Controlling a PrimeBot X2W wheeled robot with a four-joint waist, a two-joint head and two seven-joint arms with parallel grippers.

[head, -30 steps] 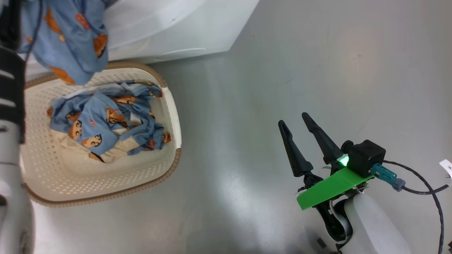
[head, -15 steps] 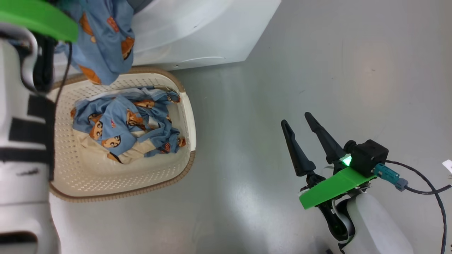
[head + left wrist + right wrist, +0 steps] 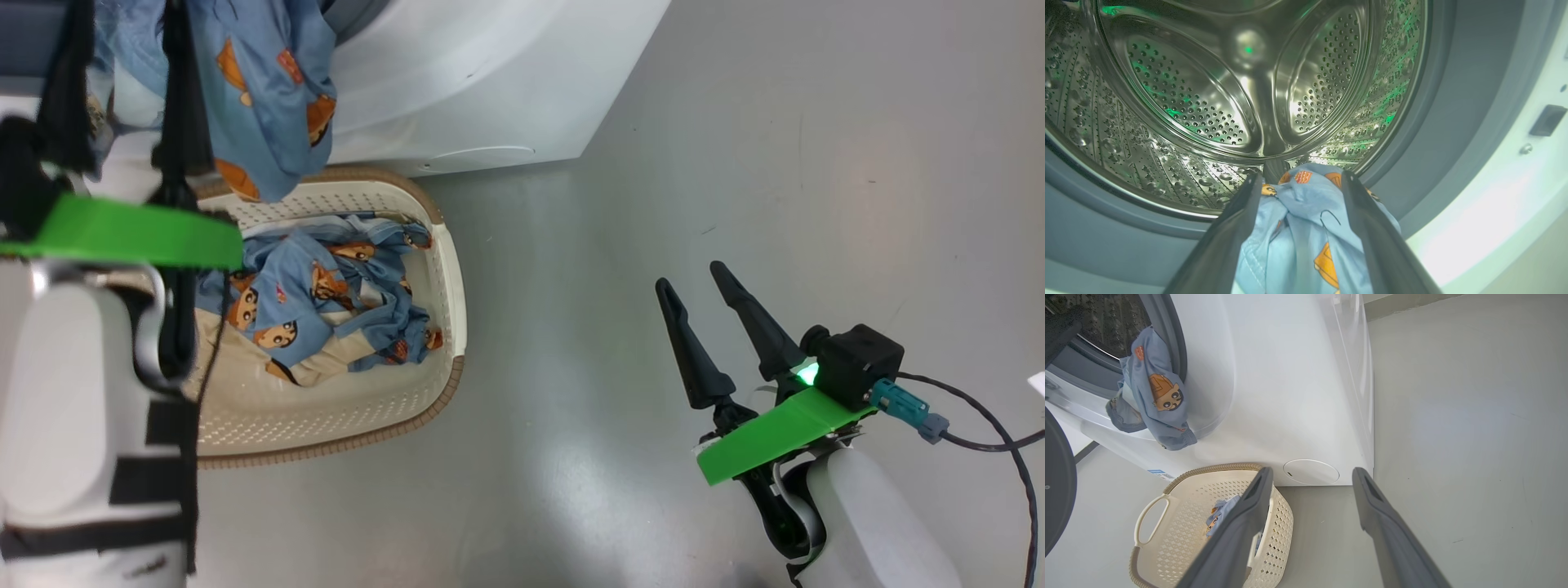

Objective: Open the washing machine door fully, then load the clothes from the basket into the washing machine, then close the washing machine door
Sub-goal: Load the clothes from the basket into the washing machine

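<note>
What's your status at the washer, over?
Left gripper open at drum mouth, blue garment between its fingers, hanging over the seal. Right gripper open above floor. More clothes in basket.

Washer point(image 3: 1290, 396) w/ door point(image 3: 1055, 477) swung open. One blue cartoon-print garment point(image 3: 1157, 396) hangs over drum lip; other clothes point(image 3: 326, 302) bunched in cream basket point(image 3: 351, 412) below.

Found the drum point(image 3: 1241, 102) wide and open behind a garment point(image 3: 1306, 228) draped across its lower lip. Saw open floor point(image 3: 735, 163) right of the basket point(image 3: 453, 278), beside the washing machine point(image 3: 490, 73).
</note>
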